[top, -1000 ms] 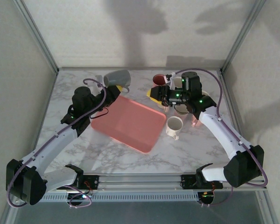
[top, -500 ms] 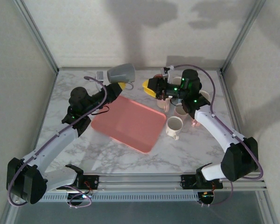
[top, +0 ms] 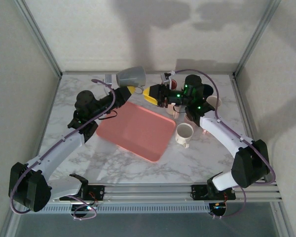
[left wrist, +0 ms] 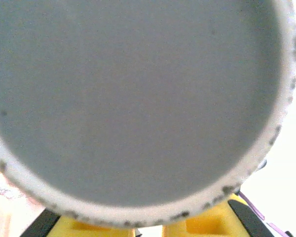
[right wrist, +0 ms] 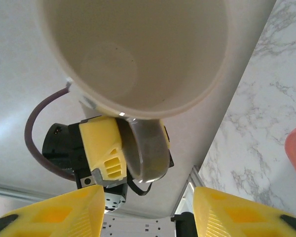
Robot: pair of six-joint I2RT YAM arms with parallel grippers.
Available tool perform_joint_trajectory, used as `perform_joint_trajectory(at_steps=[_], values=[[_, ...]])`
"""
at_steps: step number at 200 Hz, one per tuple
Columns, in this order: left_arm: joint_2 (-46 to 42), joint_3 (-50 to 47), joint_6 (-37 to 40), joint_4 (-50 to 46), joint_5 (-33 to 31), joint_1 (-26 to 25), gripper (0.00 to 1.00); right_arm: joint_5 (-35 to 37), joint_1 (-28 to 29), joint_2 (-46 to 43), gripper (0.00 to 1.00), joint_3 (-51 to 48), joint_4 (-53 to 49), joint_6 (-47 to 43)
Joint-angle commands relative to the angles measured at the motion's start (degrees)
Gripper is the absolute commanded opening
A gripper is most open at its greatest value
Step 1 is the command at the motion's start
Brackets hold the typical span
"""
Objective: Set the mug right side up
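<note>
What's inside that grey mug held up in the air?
Nothing: the grey mug shows a bare, empty inside and bottom; its upper inner wall is out of frame.

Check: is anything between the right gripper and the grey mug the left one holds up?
Nothing visible. The grey mug hangs in the left gripper, mouth toward the right gripper, whose open jaws face it across bare air.

A: How is the overhead light?
B: Soft and rather dim. Big blurred shadows spread over the back wall [top: 89,39], upper middle and upper right.
A: And the wrist views?
B: The grey mug [left wrist: 138,98] is one out-of-focus mass, and the lower right corner is blown white. The mug's cream inside [right wrist: 138,54] is soft too, with glare on its lower rim. The marble [right wrist: 256,123] at right is sharp.
</note>
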Motion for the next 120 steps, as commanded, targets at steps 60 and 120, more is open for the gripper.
perform_joint_trajectory(at_steps=[60, 120], values=[[0.06, 3.47, -0.1, 7.78, 1.25, -1.51, 0.0, 1.92, 2.65, 2.6, 0.44, 1.57, 13.19, 5.51], [0.5, 2.32, -1.51, 10.97, 0.8, -2.49, 0.0, 5.85, 2.76, 3.3, 0.32, 0.19, 19.79, 9.82]])
